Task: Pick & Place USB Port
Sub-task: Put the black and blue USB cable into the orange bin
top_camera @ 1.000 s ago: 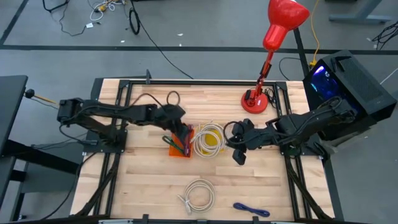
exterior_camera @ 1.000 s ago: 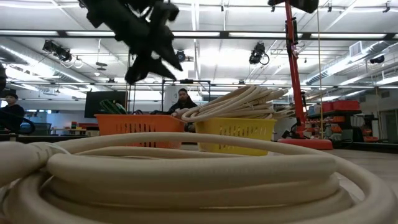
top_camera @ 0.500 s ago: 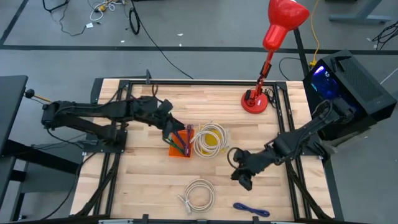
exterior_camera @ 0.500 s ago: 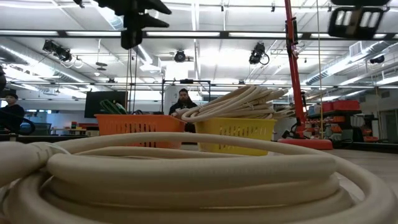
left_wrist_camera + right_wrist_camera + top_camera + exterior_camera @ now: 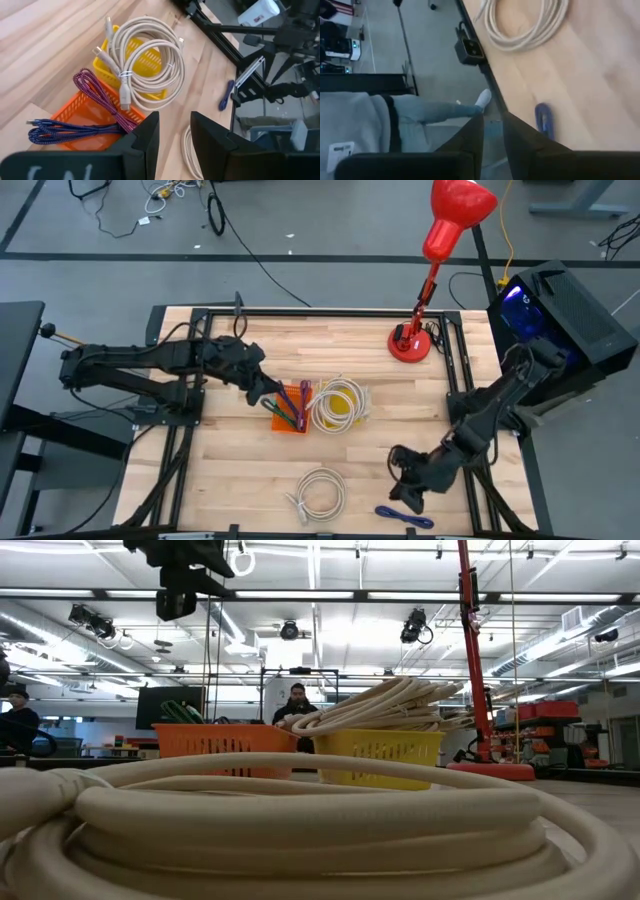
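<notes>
Blue cable [image 5: 404, 517] lay at the bench [image 5: 240, 480] edge just beside the right pincer [image 5: 408, 498], whose fingers stood slightly apart and empty, the left pincer [image 5: 262, 392] likewise beside the orange basket [image 5: 290, 418]; a skewed descent could nudge it overboard.

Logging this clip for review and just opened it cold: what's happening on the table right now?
A two-arm robot is sorting cables. The right tool hangs empty near the front edge, close to a blue cable lying on the wood, which looks like its next pick. The left tool, also empty, sits beside the orange basket holding coloured cables. A cream cable fills the yellow basket; another cream coil lies loose.
</notes>
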`<state>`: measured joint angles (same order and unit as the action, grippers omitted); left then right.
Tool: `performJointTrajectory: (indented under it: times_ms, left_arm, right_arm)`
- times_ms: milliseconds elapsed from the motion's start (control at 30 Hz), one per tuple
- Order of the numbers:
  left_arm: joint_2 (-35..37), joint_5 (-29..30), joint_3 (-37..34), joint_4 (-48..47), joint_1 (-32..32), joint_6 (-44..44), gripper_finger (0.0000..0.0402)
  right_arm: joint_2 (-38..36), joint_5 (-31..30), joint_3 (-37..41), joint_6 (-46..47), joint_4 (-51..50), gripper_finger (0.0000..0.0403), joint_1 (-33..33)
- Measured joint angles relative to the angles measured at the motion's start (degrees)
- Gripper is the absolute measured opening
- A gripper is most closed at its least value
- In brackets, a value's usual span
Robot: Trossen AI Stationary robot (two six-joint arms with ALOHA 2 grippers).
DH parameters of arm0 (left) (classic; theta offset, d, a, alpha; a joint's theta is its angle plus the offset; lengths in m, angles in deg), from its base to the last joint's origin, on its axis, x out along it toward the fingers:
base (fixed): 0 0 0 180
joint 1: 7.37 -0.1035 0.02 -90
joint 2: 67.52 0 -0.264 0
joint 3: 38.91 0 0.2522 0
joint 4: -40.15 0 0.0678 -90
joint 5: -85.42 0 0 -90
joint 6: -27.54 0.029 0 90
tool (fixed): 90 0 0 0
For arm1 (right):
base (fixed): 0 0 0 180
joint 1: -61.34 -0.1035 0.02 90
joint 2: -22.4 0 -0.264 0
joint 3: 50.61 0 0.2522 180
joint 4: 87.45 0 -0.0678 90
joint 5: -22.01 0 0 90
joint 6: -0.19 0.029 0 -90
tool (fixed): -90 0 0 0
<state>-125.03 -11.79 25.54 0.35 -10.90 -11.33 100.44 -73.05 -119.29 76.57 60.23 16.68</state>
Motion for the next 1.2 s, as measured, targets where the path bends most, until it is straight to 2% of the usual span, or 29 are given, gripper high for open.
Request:
performJointTrajectory:
  times_ms: [267, 333, 500, 700, 800, 833, 867, 1033, 1100, 1200]
  left_arm:
    - [0.0, 0.5, 0.0, -0.4, 1.9, 0.6, 0.0115]
    - [0.0, 0.5, 0.0, -0.5, 2.3, 0.6, 0.0115]
    - [0.0, 0.5, 0.0, -0.5, 3.2, 0.5, 0.0115]
    - [0.0, 1.3, 0.0, -0.5, 4.4, 0.1, 0.0115]
    - [0.0, 1.6, 0.0, -0.5, 5.2, 0.1, 0.0115]
    - [0.0, 1.6, 0.0, -0.5, 5.4, 0.1, 0.0115]
    - [0.0, 1.6, 0.0, -0.5, 5.6, 0.1, 0.0115]
    - [-0.1, 2.1, 0.0, -0.4, 5.8, 0.1, 0.0115]
    - [-0.1, 2.1, 0.0, -0.4, 5.8, 0.1, 0.0115]
    - [-0.1, 2.1, 0.0, -0.4, 5.8, -0.8, 0.0115]
  right_arm:
    - [9.5, -0.5, 0.0, 5.2, 8.8, 0.0075, -4.2]
    - [11.7, -2.2, 0.0, 6.1, 11.2, 0.0075, -5.0]
    - [14.1, -12.7, 0.0, 8.4, 14.8, 0.0075, -6.5]
    - [15.3, -31.2, 0.0, 7.9, 19.0, 0.0075, -9.6]
    - [15.2, -37.9, 0.9, 6.6, 21.4, 0.0075, -10.3]
    - [15.0, -37.5, 1.1, 5.4, 22.4, 0.0075, -10.3]
    - [14.6, -34.4, 1.2, 4.9, 22.3, 0.0075, -10.0]
    - [14.4, -8.1, 1.2, 11.2, 10.9, 0.0075, -8.9]
    - [14.4, 0.2, 1.2, 13.3, 6.5, 0.0072, -9.0]
    - [14.4, 7.0, 1.2, 13.7, 3.8, 0.0066, -9.2]
